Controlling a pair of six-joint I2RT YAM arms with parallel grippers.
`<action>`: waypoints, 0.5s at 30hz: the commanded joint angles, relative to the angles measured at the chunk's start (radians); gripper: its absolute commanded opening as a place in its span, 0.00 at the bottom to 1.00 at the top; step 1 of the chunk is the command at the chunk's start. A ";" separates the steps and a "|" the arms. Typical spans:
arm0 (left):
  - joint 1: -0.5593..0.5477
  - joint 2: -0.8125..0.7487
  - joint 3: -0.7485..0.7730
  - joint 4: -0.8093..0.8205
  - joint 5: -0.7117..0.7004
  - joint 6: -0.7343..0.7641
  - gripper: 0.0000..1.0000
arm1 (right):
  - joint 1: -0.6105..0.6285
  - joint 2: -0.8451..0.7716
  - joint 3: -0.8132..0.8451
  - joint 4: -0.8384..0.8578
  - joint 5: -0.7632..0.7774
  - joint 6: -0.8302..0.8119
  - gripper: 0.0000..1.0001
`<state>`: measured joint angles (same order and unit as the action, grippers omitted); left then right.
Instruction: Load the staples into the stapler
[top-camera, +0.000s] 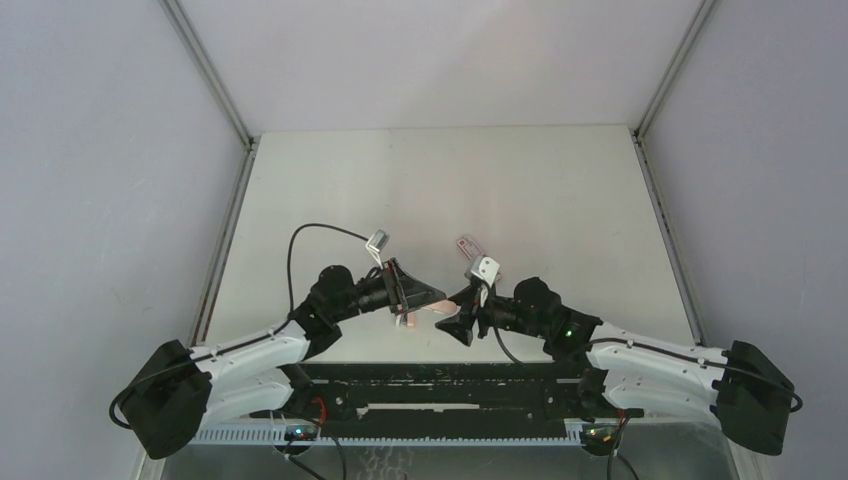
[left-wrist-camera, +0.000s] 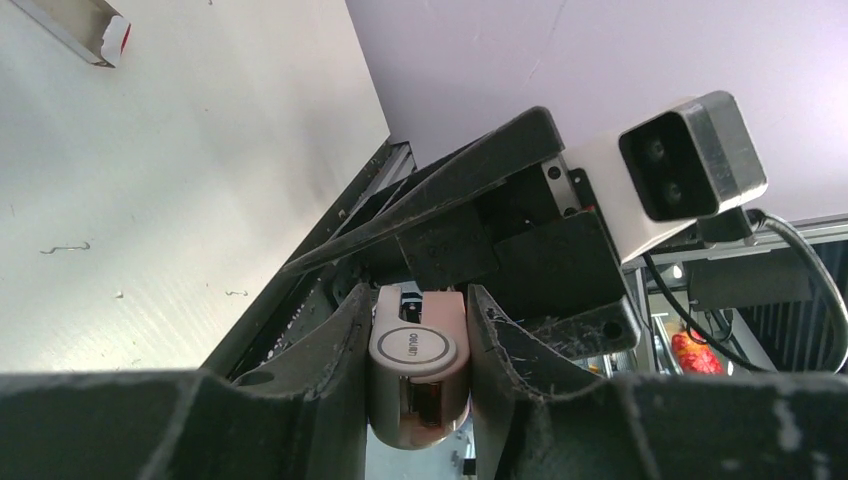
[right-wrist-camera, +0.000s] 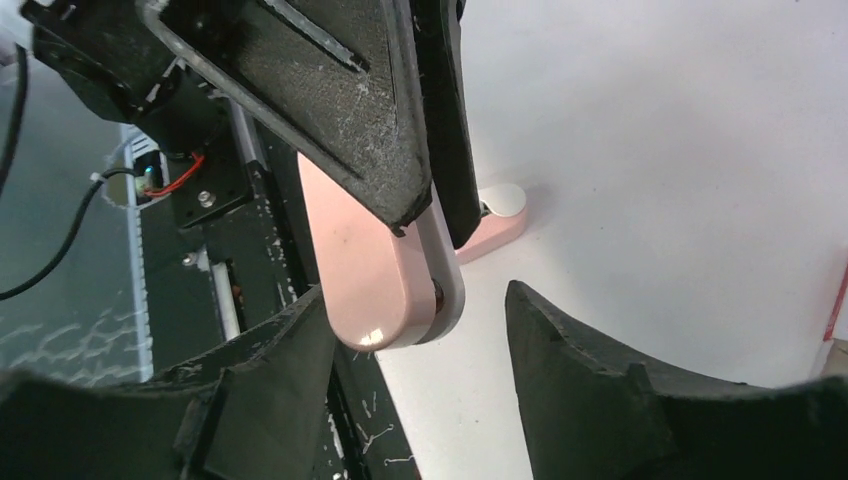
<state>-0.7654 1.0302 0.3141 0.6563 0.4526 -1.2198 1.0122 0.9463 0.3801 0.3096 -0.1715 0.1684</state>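
We look down on a table (top-camera: 450, 180) with two arms reaching in from its near edge and meeting over its near middle. The left gripper (left-wrist-camera: 418, 300) comes in from the left and the right gripper (right-wrist-camera: 412, 300) from the right, tips facing each other. Between them, raised off the table, sits a stapler (right-wrist-camera: 375, 270). The left gripper's fingers press it from both sides. Its free end lies between the right gripper's spread fingers, close to one and apart from the other. A second stapler (right-wrist-camera: 497, 222) lies on the table beneath the left gripper. A staple box (top-camera: 466, 245) lies on the table behind the right gripper, farther from the arm bases.
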 joint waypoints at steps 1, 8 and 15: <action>0.000 -0.019 -0.007 0.032 0.036 0.050 0.00 | -0.054 -0.058 0.043 -0.029 -0.152 0.054 0.63; -0.001 -0.054 0.064 -0.104 0.121 0.311 0.00 | -0.226 -0.046 0.100 -0.059 -0.553 0.182 0.70; -0.015 -0.090 0.098 -0.137 0.188 0.412 0.00 | -0.228 0.073 0.151 -0.038 -0.694 0.244 0.70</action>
<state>-0.7670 0.9730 0.3187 0.5129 0.5724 -0.9119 0.7853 0.9733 0.4957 0.2279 -0.7246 0.3424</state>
